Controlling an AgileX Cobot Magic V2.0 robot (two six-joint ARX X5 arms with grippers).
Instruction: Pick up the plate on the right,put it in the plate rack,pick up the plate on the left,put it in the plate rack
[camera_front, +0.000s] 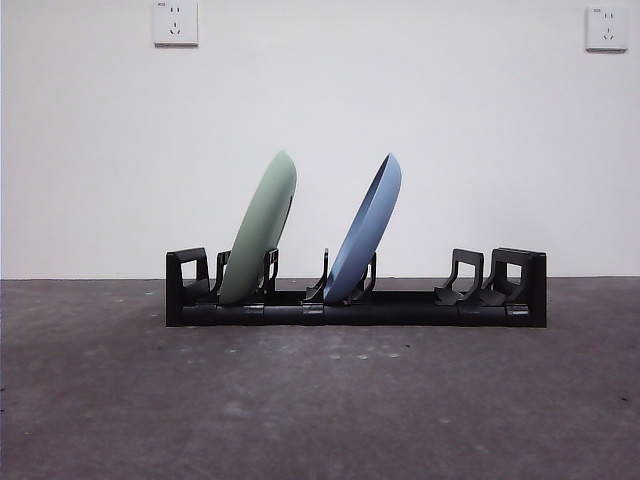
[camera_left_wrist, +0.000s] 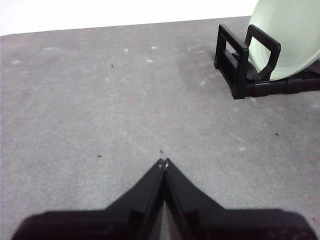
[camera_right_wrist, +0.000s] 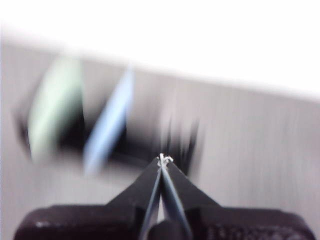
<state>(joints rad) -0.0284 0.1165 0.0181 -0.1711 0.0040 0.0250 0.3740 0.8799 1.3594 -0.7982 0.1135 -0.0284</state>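
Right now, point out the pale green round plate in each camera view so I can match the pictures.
Front view: the pale green round plate leans in the left slot of the long black plastic plate rack.
Left wrist view: at the far right edge, behind the rack's blocky end.
Right wrist view: a blurred green streak.
Shared landmark: the rack.

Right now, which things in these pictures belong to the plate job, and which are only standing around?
Job things:
- plate rack
- green plate, leaning in the rack
- blue plate, leaning in the rack
- left gripper, shut, holding nothing
- right gripper, shut, holding nothing

Only standing around:
- two wall sockets
- table
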